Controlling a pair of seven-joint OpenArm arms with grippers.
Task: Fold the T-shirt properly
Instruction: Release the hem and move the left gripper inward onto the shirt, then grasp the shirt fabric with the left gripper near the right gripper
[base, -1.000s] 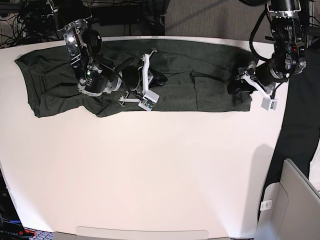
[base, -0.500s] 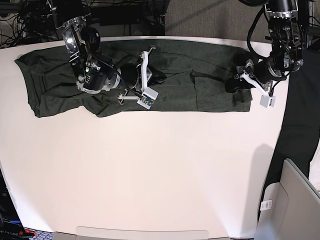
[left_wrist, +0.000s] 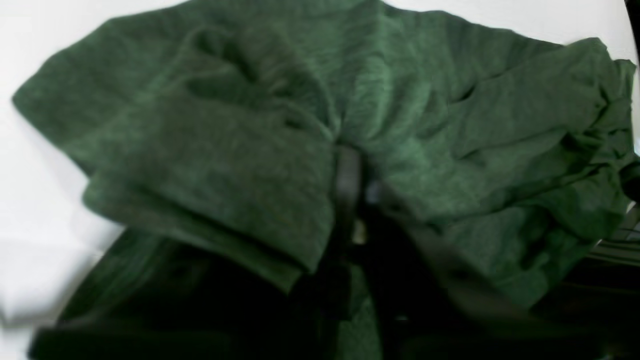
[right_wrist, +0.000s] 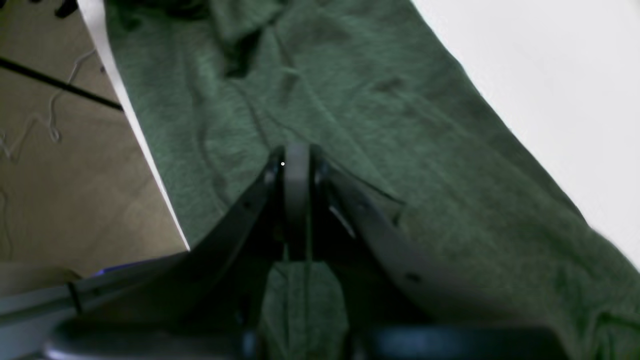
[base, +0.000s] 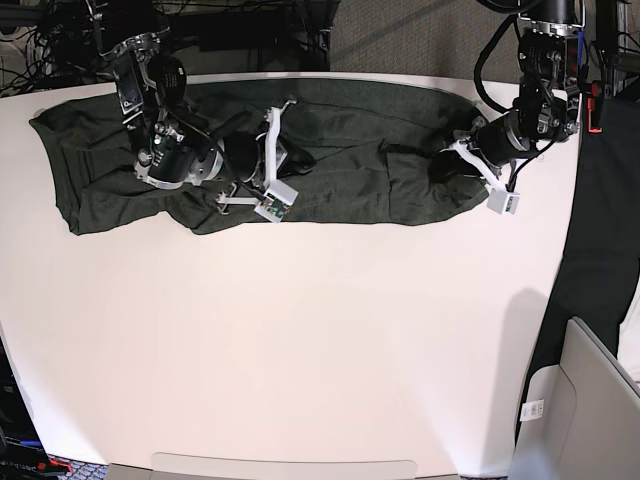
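Bunching under two tools (left_wrist: 350, 185) (right_wrist: 296, 165): heathered olive knit T-shirt (base: 350, 150).

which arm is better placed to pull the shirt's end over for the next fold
Probably left: the left gripper is closing on the T-shirt at its end, a free edge to carry across. The right gripper is empty above mid-shirt.

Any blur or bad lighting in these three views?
Left wrist: soft and smeared, the hand a dark blur against the T-shirt. Right wrist: mildly soft; the hand readable, the bottom edge in deep shadow. Base: sharp and evenly lit, with faint shadows on the table.
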